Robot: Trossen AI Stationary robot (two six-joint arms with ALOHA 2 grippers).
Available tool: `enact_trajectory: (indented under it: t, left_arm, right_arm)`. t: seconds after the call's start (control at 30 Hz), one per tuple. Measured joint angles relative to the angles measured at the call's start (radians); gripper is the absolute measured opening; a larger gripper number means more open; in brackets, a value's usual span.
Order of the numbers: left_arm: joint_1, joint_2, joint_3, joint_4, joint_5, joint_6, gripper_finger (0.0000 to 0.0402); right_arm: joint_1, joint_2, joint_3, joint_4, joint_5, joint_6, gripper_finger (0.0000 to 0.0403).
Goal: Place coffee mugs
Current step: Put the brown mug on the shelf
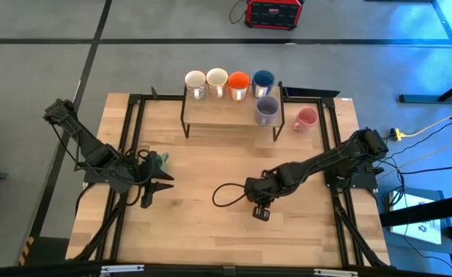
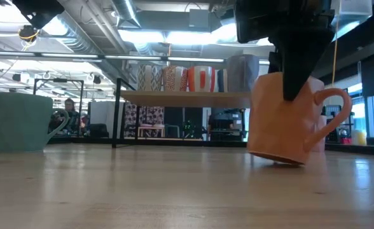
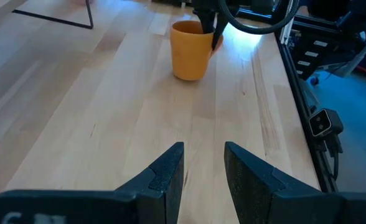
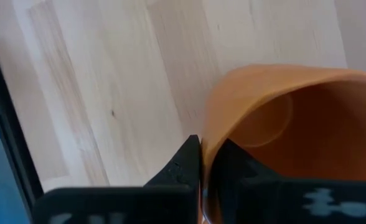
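Table (image 1: pixel 211 223): light wood top, black frame rails along both sides.

Shelf (image 1: pixel 230 108): low wooden rack at the far edge. On it, in a row: two white mugs (image 1: pixel 194 81), an orange mug (image 1: pixel 238 82), a blue mug (image 1: pixel 263 79); a lavender mug (image 1: pixel 267 108) sits just in front of the blue one.

Pink mug (image 1: pixel 306 118): on the table, just beside the shelf's right end.

Green mug (image 2: pixel 21 121): on the table at left, upright, close beside the left gripper (image 1: pixel 151 187) (mostly hidden from above).

Amber mug (image 2: pixel 295 121): near the table's middle, tilted, one edge of its base off the wood. The right gripper (image 4: pixel 209 163) pinches its rim, one finger inside, one outside.

Left gripper: raised over the table at left, fingers a narrow gap apart, holding nothing.
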Motion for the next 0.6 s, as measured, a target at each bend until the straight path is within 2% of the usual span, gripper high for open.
enact_trajectory:
  t: [0.13,0.43,0.6]
  left_arm:
    - [0.0,0.0,0.0,0.0,0.0,-0.001,0.011]
    - [0.0,0.0,0.0,-0.001,-0.001,0.001,0.011]
    - [0.0,0.0,0.0,-0.002,-0.002,0.0,0.011]
  right_arm:
    - [0.0,0.003,-0.003,-0.007,0.043,0.036,0.004]
    - [-0.006,0.003,-0.003,0.015,0.055,0.037,0.0121]
    - [-0.008,-0.006,-0.003,0.021,0.053,0.074,0.015]
